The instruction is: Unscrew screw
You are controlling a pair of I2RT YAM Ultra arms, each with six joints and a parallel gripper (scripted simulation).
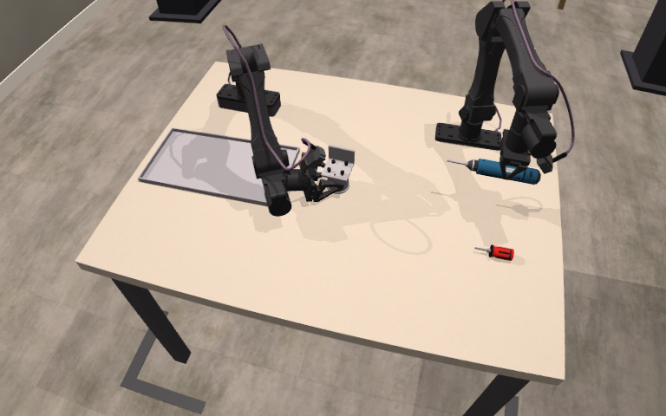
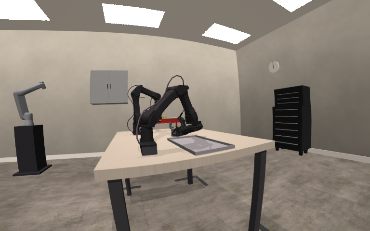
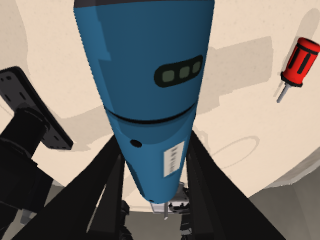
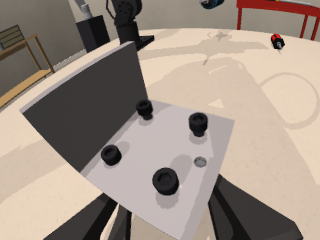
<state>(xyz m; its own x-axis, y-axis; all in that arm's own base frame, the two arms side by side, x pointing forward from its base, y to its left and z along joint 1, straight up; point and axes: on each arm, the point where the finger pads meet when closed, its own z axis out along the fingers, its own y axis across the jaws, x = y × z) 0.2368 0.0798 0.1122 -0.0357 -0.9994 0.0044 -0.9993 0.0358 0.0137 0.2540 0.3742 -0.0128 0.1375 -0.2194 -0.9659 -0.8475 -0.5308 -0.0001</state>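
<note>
The joint module point(image 1: 336, 181) stands by the grey tray, with the L-shaped grey bracket point(image 1: 339, 164) on top. My right gripper point(image 1: 324, 188) lies low at its base, its fingers closed on both sides of the module. In the right wrist view the bracket plate point(image 4: 156, 154) carries several black screw heads point(image 4: 166, 180) and one small pale hole point(image 4: 200, 160). I cannot tell which screw sits lowest. My left gripper point(image 1: 512, 169) is shut on the blue electric screwdriver point(image 1: 500, 170) and holds it level above the table's far right; the left wrist view shows the barrel point(image 3: 150, 94).
A small red screwdriver point(image 1: 500, 251) lies on the table in front of the left arm, and also shows in the left wrist view point(image 3: 298, 67). A flat grey tray point(image 1: 211, 164) lies beside the right arm. Both arm bases stand along the far edge.
</note>
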